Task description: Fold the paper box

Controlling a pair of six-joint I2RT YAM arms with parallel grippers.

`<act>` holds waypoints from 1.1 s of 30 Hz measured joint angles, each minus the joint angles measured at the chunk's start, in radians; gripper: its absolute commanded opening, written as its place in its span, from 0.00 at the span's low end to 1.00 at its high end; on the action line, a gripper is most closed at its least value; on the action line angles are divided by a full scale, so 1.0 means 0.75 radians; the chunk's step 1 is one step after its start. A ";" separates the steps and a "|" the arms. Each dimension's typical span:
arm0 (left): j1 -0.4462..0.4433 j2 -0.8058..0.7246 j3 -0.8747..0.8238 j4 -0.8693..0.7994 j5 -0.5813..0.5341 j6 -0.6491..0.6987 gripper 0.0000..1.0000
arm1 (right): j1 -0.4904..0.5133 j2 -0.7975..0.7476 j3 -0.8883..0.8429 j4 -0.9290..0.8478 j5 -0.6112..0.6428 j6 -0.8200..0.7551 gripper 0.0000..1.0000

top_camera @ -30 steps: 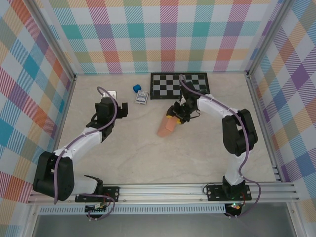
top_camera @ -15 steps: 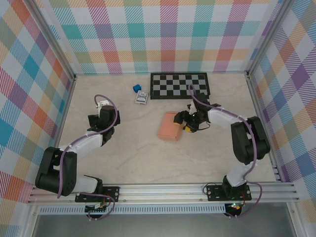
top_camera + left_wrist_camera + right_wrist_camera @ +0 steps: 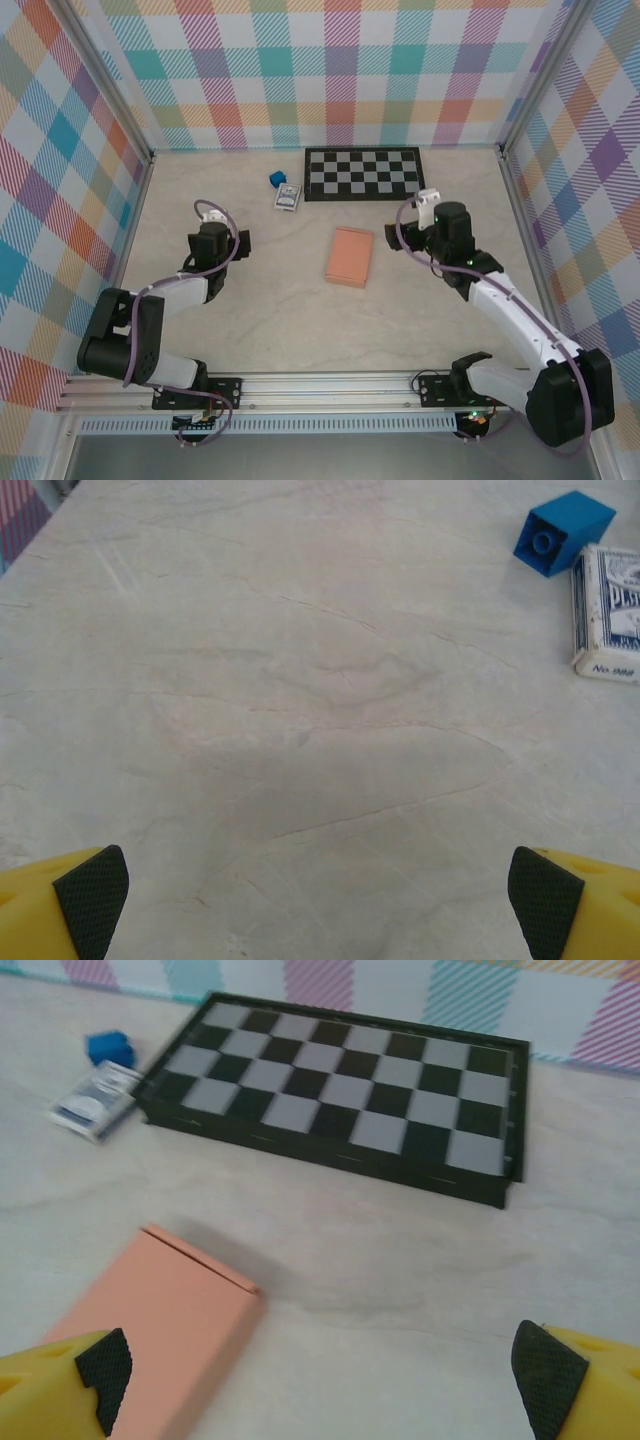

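The paper box (image 3: 349, 256) is a salmon-orange flat rectangular packet lying on the table's middle, with nothing touching it. In the right wrist view the paper box (image 3: 150, 1330) lies low on the left, one thin flap edge showing along its far end. My right gripper (image 3: 412, 235) hovers to the right of it, apart from it; the right gripper (image 3: 320, 1375) stands open with bare table between its pads (image 3: 103, 1375). My left gripper (image 3: 240, 243) sits well left of the box, and the left gripper (image 3: 320, 900) is open over bare table.
A black-and-white chessboard (image 3: 363, 173) lies at the back, also ahead in the right wrist view as the chessboard (image 3: 340, 1090). A small blue cube (image 3: 275, 179) and a blue-and-white card pack (image 3: 288, 198) sit left of it. Checked walls close three sides.
My right gripper opened, let go of the box and pulled back to the right. The box went from tilted up to lying flat. My left arm drew back a little.
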 measured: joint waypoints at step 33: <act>0.135 0.173 -0.131 0.424 0.266 0.021 1.00 | -0.389 0.595 -0.423 1.139 -0.083 0.088 1.00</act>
